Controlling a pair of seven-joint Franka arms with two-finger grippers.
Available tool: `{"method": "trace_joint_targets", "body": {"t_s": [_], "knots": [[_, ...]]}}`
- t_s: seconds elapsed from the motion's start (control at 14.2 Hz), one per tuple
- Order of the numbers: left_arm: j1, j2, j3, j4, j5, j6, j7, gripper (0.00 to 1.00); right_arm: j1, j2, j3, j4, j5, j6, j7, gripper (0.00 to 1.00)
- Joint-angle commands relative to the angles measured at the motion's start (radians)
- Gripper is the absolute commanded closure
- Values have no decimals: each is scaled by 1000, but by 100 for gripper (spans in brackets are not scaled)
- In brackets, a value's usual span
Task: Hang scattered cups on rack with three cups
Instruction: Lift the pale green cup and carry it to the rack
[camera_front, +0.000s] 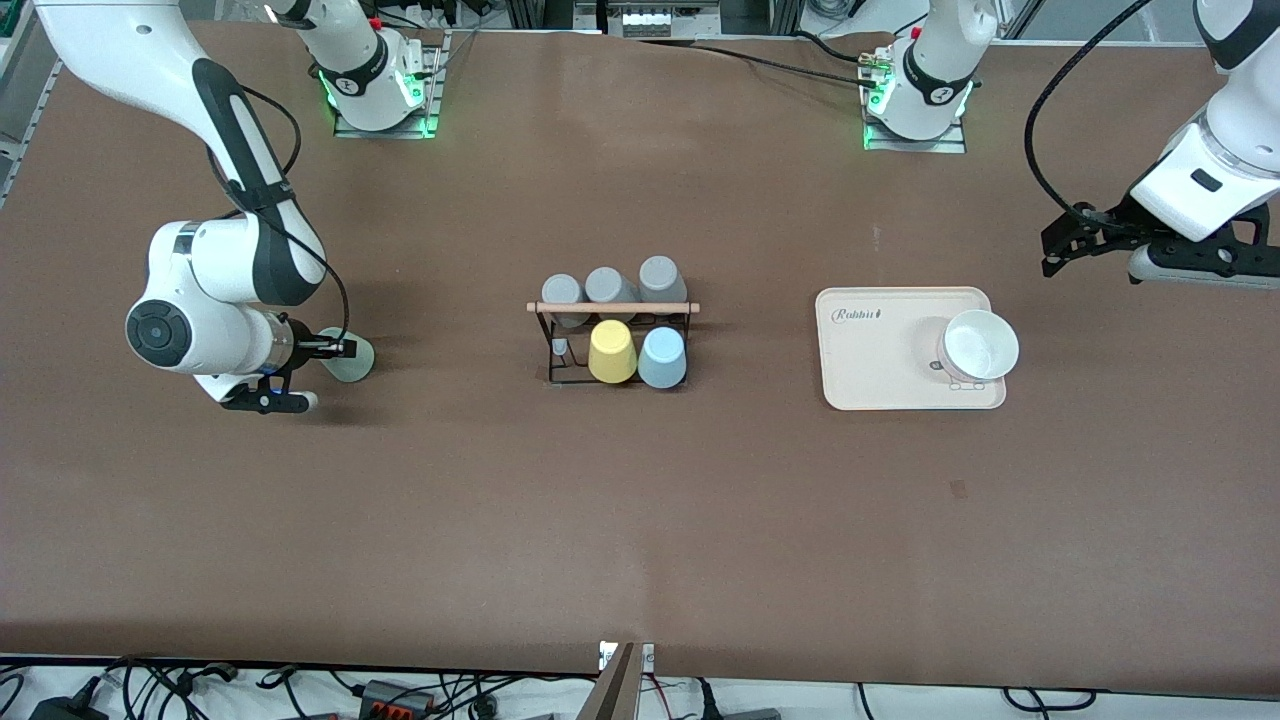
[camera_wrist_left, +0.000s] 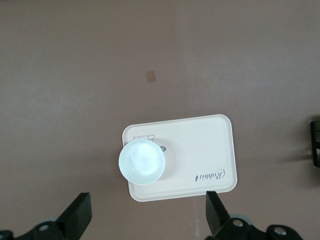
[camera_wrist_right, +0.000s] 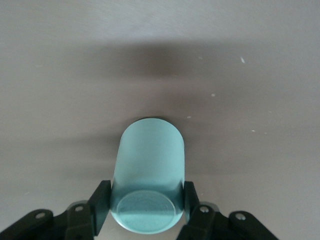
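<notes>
1. Brown matte table (camera_front: 640, 520) fills the scene, smooth and bare apart from three groups of things; both arm bases stand along its upper edge in the front view.
2. Cream tray (camera_front: 870, 380), a flat rounded rectangle toward the left arm's end, carries an upright white bowl (camera_front: 978, 345); the left gripper (camera_wrist_left: 147, 220) hangs over the table just beside the tray, jaws spread wide and empty; that arm waits.
3. At the centre stands the rack (camera_front: 612, 340), thin black wire with a pale wooden dowel across its top; three grey tumblers (camera_front: 608, 287) sit inverted on its row farther from the front camera; a yellow tumbler (camera_front: 611, 351) and the light blue cup (camera_front: 662, 357) sit inverted on the nearer row, which seems to leave one peg free beside the yellow.
4. Pale mint green cup (camera_front: 352, 360), smooth tapered plastic, is held above the table toward the right arm's end, well apart from the rack; the right gripper (camera_wrist_right: 146, 202) is clenched on it, fingers (camera_wrist_right: 100, 200) pressing its two sides near the closed base; its long axis runs straight out from the jaws, mouth away, so it is already about mouth-down for the free peg.
</notes>
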Motion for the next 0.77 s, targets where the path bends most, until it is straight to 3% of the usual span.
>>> {"method": "trace_joint_targets", "body": {"t_s": [0.0, 0.28, 0.42, 0.7], "knots": [[-12, 76, 9, 118, -14, -75, 19, 0, 32, -23, 30, 153, 21, -185, 14, 100], [-12, 75, -2, 118, -16, -103, 17, 0, 89, -23, 45, 392, 81, -420, 26, 100], [-12, 76, -2, 120, -14, -109, 17, 0, 139, -23, 50, 442, 133, -430, 80, 100], [-11, 75, -2, 120, -14, -109, 25, 0, 247, 23, 52, 509, 147, -402, 272, 100]]}}
